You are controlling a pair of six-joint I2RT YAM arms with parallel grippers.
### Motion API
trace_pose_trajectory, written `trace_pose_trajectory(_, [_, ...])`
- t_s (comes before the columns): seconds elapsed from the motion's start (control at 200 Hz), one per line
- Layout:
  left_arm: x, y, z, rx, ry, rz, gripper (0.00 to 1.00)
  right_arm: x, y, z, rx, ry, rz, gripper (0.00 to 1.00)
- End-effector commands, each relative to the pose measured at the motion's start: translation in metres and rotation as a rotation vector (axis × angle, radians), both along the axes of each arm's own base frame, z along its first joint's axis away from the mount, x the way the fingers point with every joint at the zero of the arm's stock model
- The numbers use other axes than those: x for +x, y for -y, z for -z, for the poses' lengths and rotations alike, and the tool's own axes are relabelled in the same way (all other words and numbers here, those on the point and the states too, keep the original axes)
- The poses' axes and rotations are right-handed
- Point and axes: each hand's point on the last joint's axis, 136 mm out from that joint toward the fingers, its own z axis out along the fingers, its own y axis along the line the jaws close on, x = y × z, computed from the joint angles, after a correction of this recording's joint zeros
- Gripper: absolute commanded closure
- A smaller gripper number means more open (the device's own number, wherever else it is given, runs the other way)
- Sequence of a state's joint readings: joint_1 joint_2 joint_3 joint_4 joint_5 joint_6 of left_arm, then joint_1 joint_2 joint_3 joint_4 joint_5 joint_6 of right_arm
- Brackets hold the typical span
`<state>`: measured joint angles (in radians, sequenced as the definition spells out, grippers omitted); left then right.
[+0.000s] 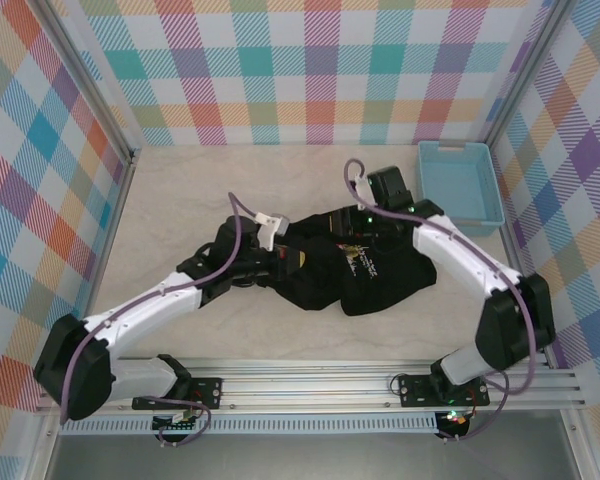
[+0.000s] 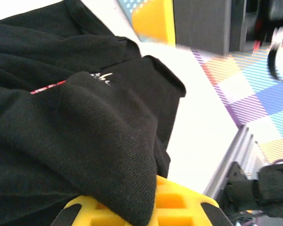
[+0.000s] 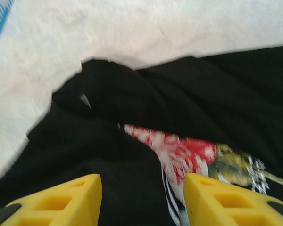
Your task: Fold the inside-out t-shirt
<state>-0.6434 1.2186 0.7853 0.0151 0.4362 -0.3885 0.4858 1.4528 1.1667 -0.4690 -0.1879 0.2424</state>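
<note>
Black t-shirt (image 1: 365,275) (crumpled) on cream table (image 1: 180,200), plaid walls (image 1: 310,70) around.

Right tool (image 3: 141,197) with yellow fingers parted above crumpled black t-shirt (image 3: 108,141), red-and-white print (image 3: 184,153), pale table (image 3: 132,28)

The t-shirt (image 2: 85,141) is soft, matt black knit cloth with a finely ribbed weave. The fingers (image 3: 226,202) look like moulded yellow plastic, the basket (image 1: 462,185) smooth light-blue plastic.
</note>
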Motion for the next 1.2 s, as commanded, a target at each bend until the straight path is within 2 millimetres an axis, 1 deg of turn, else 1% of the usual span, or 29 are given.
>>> trace_pose_trajectory(0.0, [-0.012, -0.001, -0.015, -0.081, -0.013, 0.066, 1.00, -0.047, 0.001, -0.003, -0.040, 0.105, -0.171, 0.42])
trace_pose_trajectory(0.03, [-0.011, -0.002, -0.016, -0.081, -0.015, 0.065, 1.00, -0.059, -0.005, -0.001, -0.012, 0.105, -0.211, 0.40])
trace_pose_trajectory(0.085, [-0.009, -0.004, -0.019, -0.085, -0.016, 0.062, 1.00, -0.078, -0.014, 0.011, -0.015, 0.101, -0.266, 0.36])
trace_pose_trajectory(0.11, [-0.008, -0.004, -0.021, -0.089, -0.016, 0.062, 1.00, -0.084, -0.017, 0.017, -0.029, 0.103, -0.289, 0.30])
trace_pose_trajectory(0.14, [-0.007, -0.004, -0.023, -0.092, -0.019, 0.063, 1.00, -0.091, -0.022, 0.026, -0.046, 0.106, -0.314, 0.25])
trace_pose_trajectory(0.215, [-0.007, -0.003, -0.028, -0.103, -0.021, 0.071, 1.00, -0.098, -0.033, 0.041, -0.081, 0.129, -0.349, 0.20])
trace_pose_trajectory(0.28, [-0.009, -0.003, -0.030, -0.105, -0.025, 0.077, 1.00, -0.092, -0.040, 0.050, -0.086, 0.150, -0.347, 0.19])
trace_pose_trajectory(0.325, [-0.010, -0.004, -0.032, -0.106, -0.024, 0.079, 1.00, -0.084, -0.043, 0.056, -0.097, 0.163, -0.340, 0.20])
trace_pose_trajectory(0.36, [-0.011, -0.005, -0.033, -0.103, -0.022, 0.081, 1.00, -0.075, -0.045, 0.060, -0.122, 0.174, -0.324, 0.25])
trace_pose_trajectory(0.385, [-0.012, -0.007, -0.033, -0.097, -0.020, 0.079, 1.00, -0.068, -0.045, 0.061, -0.143, 0.183, -0.311, 0.32])
trace_pose_trajectory(0.415, [-0.012, -0.010, -0.031, -0.083, -0.016, 0.071, 1.00, -0.062, -0.046, 0.061, -0.153, 0.188, -0.307, 0.44])
trace_pose_trajectory(0.455, [-0.010, -0.015, -0.028, -0.058, -0.008, 0.047, 1.00, -0.059, -0.049, 0.054, -0.126, 0.182, -0.324, 0.58])
trace_pose_trajectory(0.5, [-0.006, -0.023, -0.022, -0.019, -0.004, 0.007, 1.00, -0.061, -0.052, 0.043, -0.064, 0.175, -0.346, 0.69])
trace_pose_trajectory(0.565, [0.004, -0.036, -0.013, 0.043, 0.003, -0.066, 1.00, -0.074, -0.055, 0.025, 0.062, 0.150, -0.403, 0.82])
trace_pose_trajectory(0.615, [0.012, -0.044, -0.006, 0.084, 0.012, -0.123, 1.00, -0.084, -0.055, 0.011, 0.154, 0.119, -0.433, 0.96])
trace_pose_trajectory(0.635, [0.016, -0.048, -0.003, 0.104, 0.013, -0.152, 1.00, -0.091, -0.057, 0.006, 0.198, 0.100, -0.456, 1.00])
trace_pose_trajectory(0.67, [0.024, -0.056, 0.002, 0.144, 0.019, -0.209, 1.00, -0.101, -0.059, -0.005, 0.271, 0.076, -0.491, 1.00])
trace_pose_trajectory(0.745, [0.044, -0.082, 0.011, 0.246, 0.017, -0.382, 1.00, -0.120, -0.062, -0.029, 0.427, 0.020, -0.553, 1.00])
trace_pose_trajectory(0.805, [0.055, -0.100, 0.016, 0.323, 0.006, -0.491, 1.00, -0.126, -0.063, -0.049, 0.527, -0.006, -0.569, 1.00])
trace_pose_trajectory(0.84, [0.056, -0.106, 0.021, 0.373, -0.007, -0.510, 0.93, -0.125, -0.063, -0.059, 0.576, -0.013, -0.571, 1.00])
trace_pose_trajectory(0.87, [0.057, -0.106, 0.021, 0.393, -0.006, -0.500, 0.85, -0.124, -0.063, -0.067, 0.609, -0.018, -0.568, 1.00])
trace_pose_trajectory(0.935, [0.052, -0.101, 0.018, 0.399, 0.004, -0.456, 0.65, -0.117, -0.064, -0.076, 0.648, -0.035, -0.550, 1.00])
trace_pose_trajectory(0.99, [0.042, -0.092, 0.011, 0.374, 0.040, -0.405, 0.55, -0.110, -0.065, -0.079, 0.656, -0.055, -0.528, 1.00])
trace_pose_trajectory(1.09, [0.013, -0.075, -0.005, 0.307, 0.128, -0.300, 0.40, -0.100, -0.067, -0.078, 0.668, -0.094, -0.502, 1.00])
trace_pose_trajectory(1.135, [-0.001, -0.069, -0.007, 0.273, 0.152, -0.244, 0.36, -0.098, -0.068, -0.077, 0.669, -0.104, -0.502, 1.00])
trace_pose_trajectory(1.155, [-0.003, -0.064, -0.015, 0.233, 0.181, -0.229, 0.35, -0.098, -0.067, -0.076, 0.665, -0.108, -0.502, 1.00])
trace_pose_trajectory(1.195, [-0.012, -0.056, -0.020, 0.186, 0.194, -0.185, 0.35, -0.096, -0.066, -0.074, 0.652, -0.104, -0.495, 1.00])
